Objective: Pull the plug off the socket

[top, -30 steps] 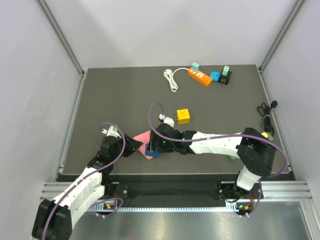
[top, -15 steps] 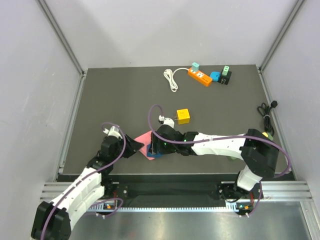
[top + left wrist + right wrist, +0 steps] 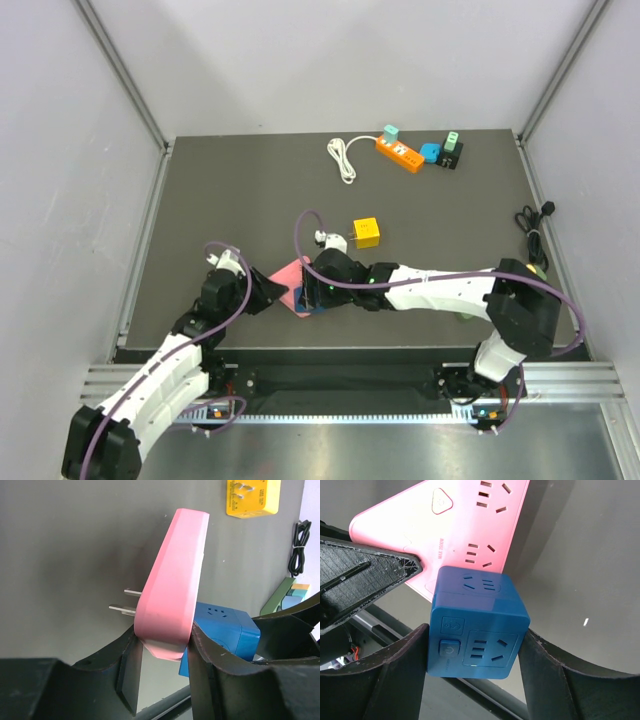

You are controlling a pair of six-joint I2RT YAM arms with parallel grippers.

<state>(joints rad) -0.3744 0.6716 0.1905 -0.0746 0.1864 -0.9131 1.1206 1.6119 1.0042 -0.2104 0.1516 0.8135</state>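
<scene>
Gripping on both sides: left gripper (image 3: 162,655) is closed narrow on the lower corner of the pink socket block (image 3: 172,580), one finger on each broad face. Right gripper (image 3: 477,645) is set wider and clamped across the blue cube plug (image 3: 477,605), pads flat on its two opposite sides.

Cube sits against the outlet face of the pink block at its bottom corner. No gap shows between them in either wrist view, so I read the plug as not yet out. The actual pins of the cube are hidden at the joint, so I can't tell how deep it is seated.

The pink block's own prongs (image 3: 125,610) stick out free on the far side, touching nothing.

Top view puts the pair at the near edge of the table (image 3: 230,190), left of centre, between the two arms. Can't tell whether the block is resting on the surface or held just above it.

Yellow adapter (image 3: 366,232) lies just behind, orange power strip (image 3: 400,153) well apart at the back; neither is involved.

Status: approach and both grasps done. Left to do: the pull itself, right arm drawing the cube straight off the face while left holds the block steady.
</scene>
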